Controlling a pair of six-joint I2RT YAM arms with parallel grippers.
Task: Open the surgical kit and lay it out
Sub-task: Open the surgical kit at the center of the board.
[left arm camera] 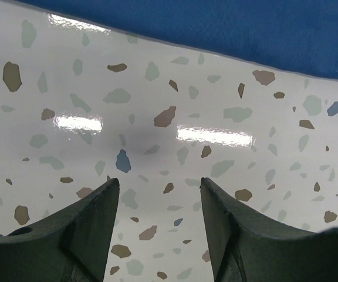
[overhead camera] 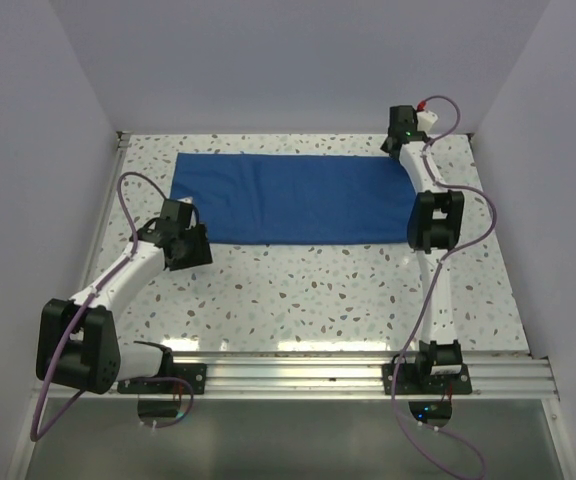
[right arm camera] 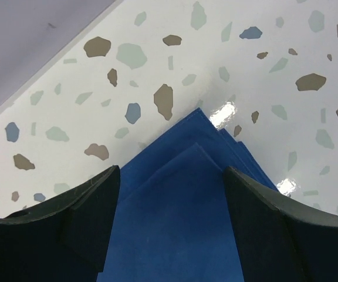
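A royal-blue cloth wrap lies folded flat as a long rectangle across the far half of the speckled table. My left gripper is open and empty just off the cloth's near-left corner; the left wrist view shows its fingers over bare table with the cloth's edge ahead. My right gripper is open over the cloth's far-right corner; in the right wrist view several stacked cloth layers come to a point between its fingers. No steel tray, tweezers, scissors or forceps show.
White walls close in the table on the left, far and right sides. A metal rail with the arm bases runs along the near edge. The right arm stretches over the cloth's right end.
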